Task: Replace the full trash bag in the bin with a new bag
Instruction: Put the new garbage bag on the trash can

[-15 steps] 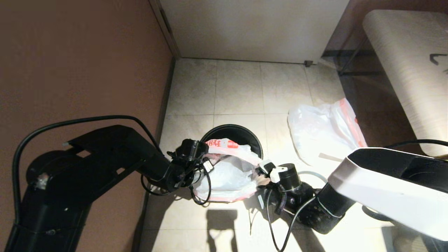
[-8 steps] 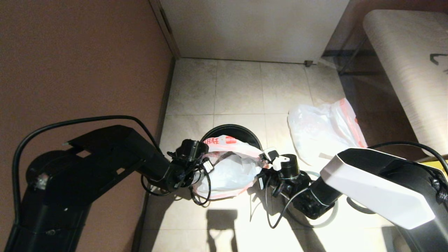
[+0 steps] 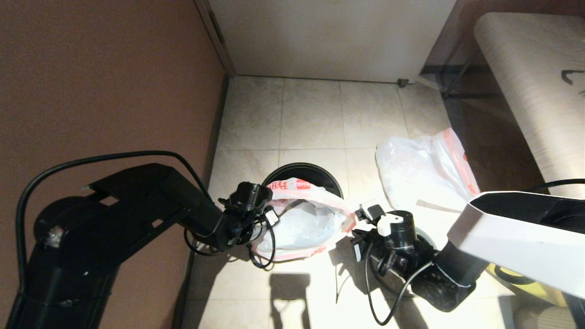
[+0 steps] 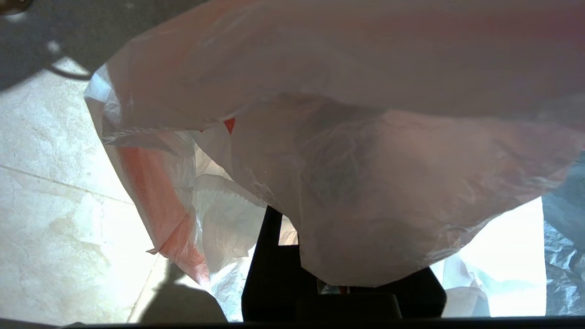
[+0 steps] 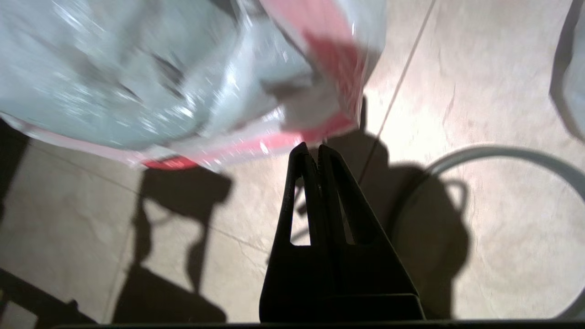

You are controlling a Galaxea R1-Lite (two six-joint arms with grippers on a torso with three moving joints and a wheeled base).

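Translucent white film, banded red-pink at the mouth, is held by the left gripper: the full trash bag [image 3: 304, 226] is seen raised at the 6 o'clock side of the bin [image 3: 320, 173], dark shapes showing through it in the wrist views. The left gripper [image 3: 273, 211] is clamped on the mouth at the bag's 9 o'clock edge, its fingers largely draped in film. The right gripper [image 5: 311, 153] is pressed fully together at the bag's 3 o'clock edge; the red band passes beyond its tips and is not pinched there. The grey hoop [image 5: 502, 153] is lying loose on the floor tiles [image 3: 311, 114] beneath the right arm, and the new bag [image 3: 418, 176] is spread flat at 2 o'clock from the bin. The removal step is judged to be in hand. Next, the full bag would need to be carried clear and set down, with the left grip kept so the thin film is not torn or spilled.
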